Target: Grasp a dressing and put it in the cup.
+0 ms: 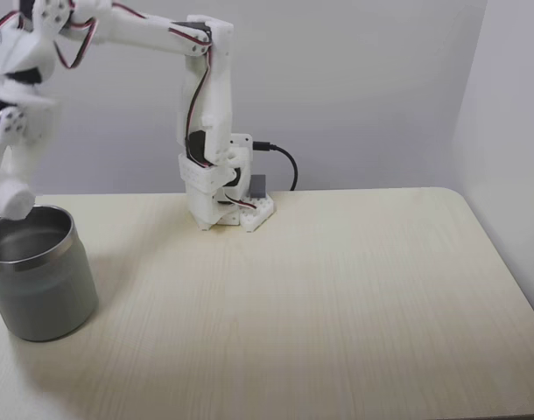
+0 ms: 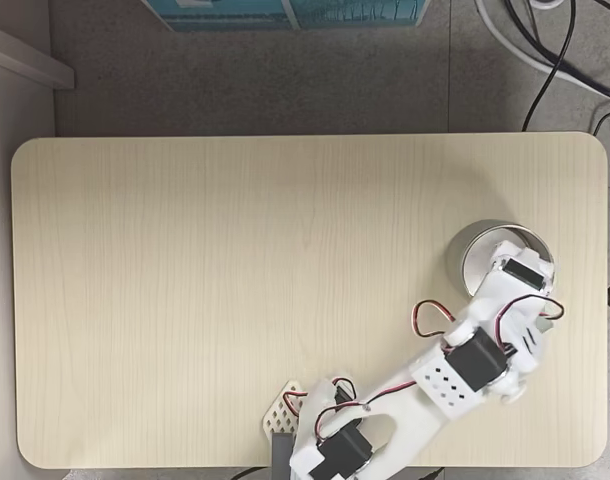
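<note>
The cup (image 1: 41, 276) stands upright at the left edge of the worktop (image 1: 319, 297) in a fixed view, mouth up, rim shiny, sides matte grey. From above it sits near the right end of the worktop (image 2: 235, 280), and the cup (image 2: 475, 250) is partly covered by the arm's wrist.

The fingers (image 1: 9, 199) hang at the cup's back rim, pointing down into the mouth. A rounded white end (image 1: 13, 203) sits at their tip, just above the rim (whether it is the dressing or a fingertip cannot be told, so the roll's long axis is not readable). How far the fingers are parted cannot be told either: the side view is motion-blurred, and from above the fingers (image 2: 507, 262) are hidden under the wrist housing.

The arm's base (image 1: 228, 206) stands at the back middle of the worktop, with a black cable (image 1: 284, 162) plugged in.
</note>
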`<state>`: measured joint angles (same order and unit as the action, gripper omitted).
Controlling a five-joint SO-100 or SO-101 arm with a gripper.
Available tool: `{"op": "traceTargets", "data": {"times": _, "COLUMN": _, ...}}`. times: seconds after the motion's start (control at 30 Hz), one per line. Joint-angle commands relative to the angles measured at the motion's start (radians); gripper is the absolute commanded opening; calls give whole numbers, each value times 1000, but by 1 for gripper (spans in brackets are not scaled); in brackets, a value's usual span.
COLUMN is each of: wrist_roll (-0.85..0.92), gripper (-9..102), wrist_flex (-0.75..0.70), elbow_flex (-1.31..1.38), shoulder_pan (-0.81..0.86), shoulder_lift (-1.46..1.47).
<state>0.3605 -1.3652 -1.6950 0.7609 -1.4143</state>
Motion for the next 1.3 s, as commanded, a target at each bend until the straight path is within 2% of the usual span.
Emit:
{"op": "traceTargets", "data": {"times": 0.0, "wrist_roll": 12, "gripper": 0, "wrist_flex": 32, "elbow_flex": 23, "shoulder_pan": 5, "shoulder_lift": 38}}
{"op": "traceTargets", "data": {"times": 0.07, "wrist_roll": 12, "gripper": 1, "wrist_flex": 34, "elbow_flex": 25, "shoulder_pan": 8, "shoulder_lift": 43}}
{"op": "traceTargets", "data": {"times": 0.17, "wrist_roll": 21, "gripper": 16, "wrist_flex": 49, "elbow_flex": 46, "shoulder_pan": 11, "shoulder_lift": 71}}
{"op": "traceTargets", "data": {"times": 0.27, "wrist_roll": 28, "gripper": 22, "wrist_flex": 71, "elbow_flex": 81, "shoulder_pan": 11, "shoulder_lift": 112}}
{"op": "traceTargets", "data": {"times": 0.6, "wrist_roll": 5, "gripper": 24, "wrist_flex": 106, "elbow_flex": 152, "shoulder_pan": -6, "shoulder_lift": 183}}
{"op": "traceTargets", "data": {"times": 0.93, "wrist_roll": -38, "gripper": 23, "wrist_flex": 229, "elbow_flex": 213, "shoulder_pan": -31, "shoulder_lift": 137}}
{"op": "traceTargets", "data": {"times": 1.27, "wrist_roll": -32, "gripper": 23, "wrist_flex": 238, "elbow_flex": 222, "shoulder_pan": -54, "shoulder_lift": 109}}
